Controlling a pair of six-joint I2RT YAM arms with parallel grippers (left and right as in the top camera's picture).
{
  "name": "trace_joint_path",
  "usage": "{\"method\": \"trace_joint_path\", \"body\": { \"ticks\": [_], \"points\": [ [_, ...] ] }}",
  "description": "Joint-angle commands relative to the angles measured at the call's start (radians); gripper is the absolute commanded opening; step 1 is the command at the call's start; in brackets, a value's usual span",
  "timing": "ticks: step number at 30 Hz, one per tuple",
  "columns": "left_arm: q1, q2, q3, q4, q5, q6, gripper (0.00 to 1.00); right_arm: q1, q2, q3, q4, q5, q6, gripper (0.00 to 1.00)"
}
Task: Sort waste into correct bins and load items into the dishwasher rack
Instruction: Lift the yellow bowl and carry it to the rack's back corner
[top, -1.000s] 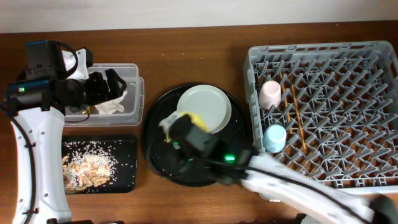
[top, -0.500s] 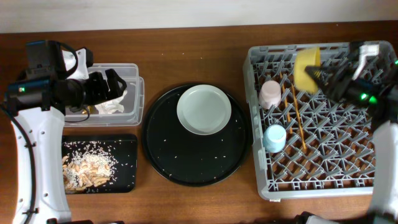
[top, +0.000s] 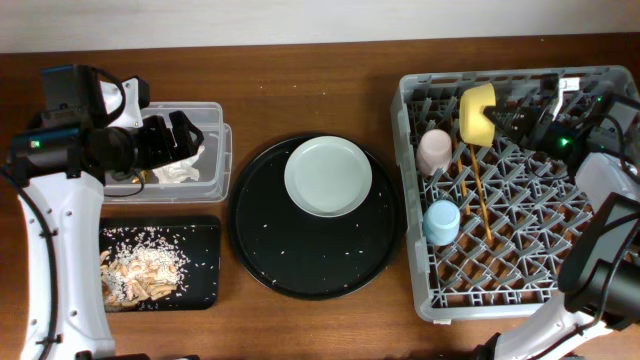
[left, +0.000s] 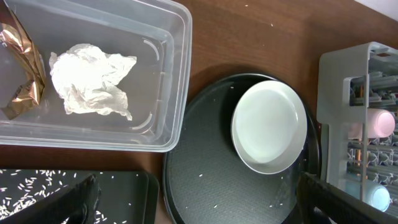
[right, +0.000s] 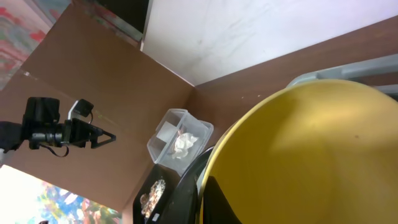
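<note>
Yellow bowl (top: 478, 115) stands on edge over the back rows of the dishwasher rack (top: 500, 78), near the pink cup (top: 435, 152), its rim pinched by the right fingers (right: 217, 200). The blue cup (top: 441, 222) and chopsticks (top: 480, 195) sit in the rack, and the plate (top: 328, 176) rests on the round black tray (top: 300, 260). The left fingers (left: 78, 202) hang spread above the clear tub (top: 205, 110), which holds the tissue (left: 92, 81) and wrapper (left: 22, 74); the food scraps (top: 140, 270) lie in the black rectangular tray (top: 205, 250).
</note>
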Motion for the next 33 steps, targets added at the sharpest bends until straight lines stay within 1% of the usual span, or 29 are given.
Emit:
{"method": "trace_joint_path", "body": {
  "ticks": [1, 3, 6, 10, 16, 18, 19, 20, 21, 24, 27, 28, 30, 31, 33],
  "points": [
    [0.002, 0.000, -0.002, 0.002, 0.000, -0.006, 1.00, 0.011, 0.000, 0.006, -0.011, -0.035, 0.004, 0.04],
    [0.002, 0.000, -0.002, 0.002, 0.000, -0.006, 1.00, 0.010, 0.000, 0.006, -0.016, -0.032, 0.004, 0.04],
    [0.002, 0.000, -0.002, 0.002, 0.000, -0.006, 1.00, 0.008, 0.000, 0.003, -0.066, 0.039, 0.003, 0.04],
    [0.002, 0.000, -0.002, 0.002, 0.000, -0.006, 1.00, -0.006, 0.000, 0.000, -0.072, 0.040, 0.004, 0.04],
    [0.002, 0.000, -0.002, 0.002, 0.000, -0.006, 1.00, -0.126, 0.000, 0.000, -0.175, 0.062, 0.004, 0.04],
    [0.002, 0.000, -0.002, 0.002, 0.000, -0.006, 1.00, -0.161, 0.000, 0.000, -0.186, 0.062, 0.004, 0.05],
    [0.002, 0.000, -0.002, 0.002, 0.000, -0.006, 1.00, -0.177, 0.000, 0.000, -0.194, 0.062, 0.004, 0.08],
    [0.002, 0.000, -0.002, 0.002, 0.000, -0.006, 1.00, -0.187, 0.000, 0.000, -0.197, 0.062, 0.004, 0.19],
    [0.002, 0.000, -0.002, 0.002, 0.000, -0.006, 1.00, -0.196, 0.000, 0.000, -0.204, 0.063, 0.004, 0.19],
    [0.002, 0.000, -0.002, 0.002, 0.000, -0.006, 1.00, -0.202, 0.000, 0.000, -0.203, 0.063, 0.004, 0.29],
    [0.002, 0.000, -0.002, 0.002, 0.000, -0.006, 1.00, -0.202, 0.000, 0.000, -0.202, 0.109, 0.010, 0.29],
    [0.002, 0.000, -0.002, 0.002, 0.000, -0.006, 1.00, -0.204, -0.001, 0.002, -0.193, 0.123, 0.033, 0.29],
    [0.002, 0.000, -0.002, 0.002, 0.000, -0.006, 1.00, -0.224, -0.003, 0.014, -0.112, 0.134, 0.156, 0.29],
    [0.002, 0.000, -0.002, 0.002, 0.000, -0.006, 1.00, -0.241, -0.005, 0.036, -0.075, 0.134, 0.241, 0.29],
    [0.002, 0.000, -0.002, 0.002, 0.000, -0.006, 1.00, -0.265, -0.024, 0.093, -0.064, 0.129, 0.326, 0.29]
  ]
}}
